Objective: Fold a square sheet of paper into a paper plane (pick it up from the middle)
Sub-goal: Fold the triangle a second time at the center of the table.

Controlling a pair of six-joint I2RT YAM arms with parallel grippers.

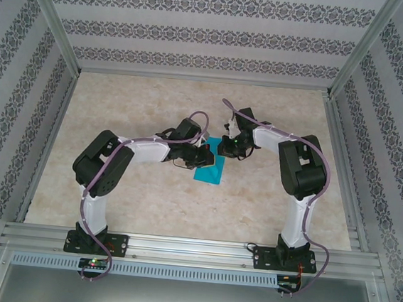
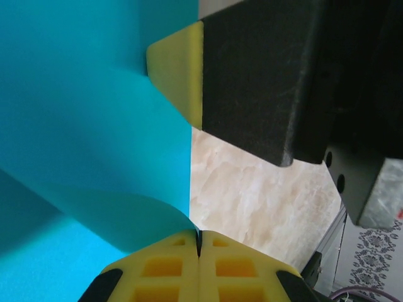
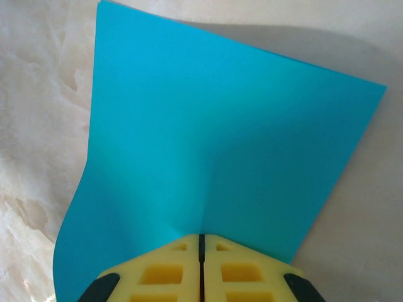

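Top external: your square sheet of paper (image 1: 209,172) sits mid-table (image 1: 133,194), with the left gripper (image 1: 199,158) at its left side and the right gripper (image 1: 228,150) at its right side and bare room all round. Left wrist: the left jaws are pinched on the sheet's curled edge. Right wrist: the right jaws clamp another edge, and the remaining edges are free.

Probably lab test cell — aluminium frame (image 1: 192,248), patterned wall panels (image 1: 198,36), marble-look tabletop (image 1: 147,196).

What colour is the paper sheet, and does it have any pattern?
The sheet is plain teal-blue with no pattern. It shows best in the right wrist view.
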